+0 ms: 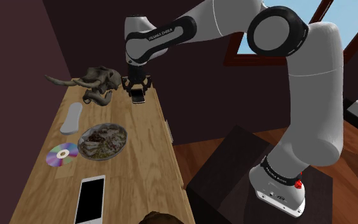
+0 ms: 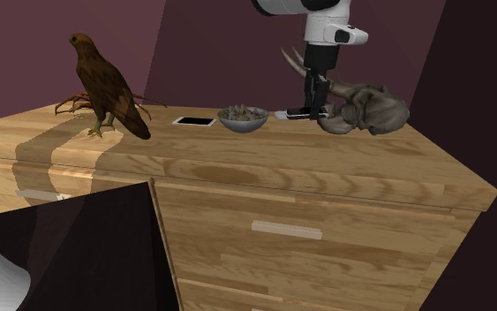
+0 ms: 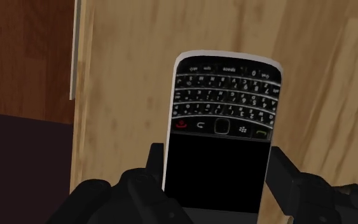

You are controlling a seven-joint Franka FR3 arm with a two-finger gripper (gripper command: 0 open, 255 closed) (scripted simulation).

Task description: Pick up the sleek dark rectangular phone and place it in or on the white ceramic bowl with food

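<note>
A dark phone [image 3: 225, 102] with a small keyboard and a silver rim lies lengthwise between my two black fingers. My gripper [image 3: 215, 168] is shut on the phone, one finger pressed against each long side. In the shoulder view the gripper [image 1: 137, 91] points straight down near the far end of the wooden dresser top [image 1: 152, 165], with the phone [image 1: 137, 99] at its tips, at or just above the wood. The grey bowl with food [image 1: 103, 141] sits toward the middle of the top, apart from the gripper. From the second exterior view the bowl [image 2: 243, 119] lies left of the gripper [image 2: 319, 110].
A horned animal skull [image 1: 101, 83] [image 2: 370, 110] sits close beside the gripper. A white-framed flat phone [image 1: 90, 198] [image 2: 193, 121], a shiny disc [image 1: 63, 154] and a pale oblong object [image 1: 71, 118] lie around the bowl. A brown hawk figure [image 2: 105, 88] stands at the near end.
</note>
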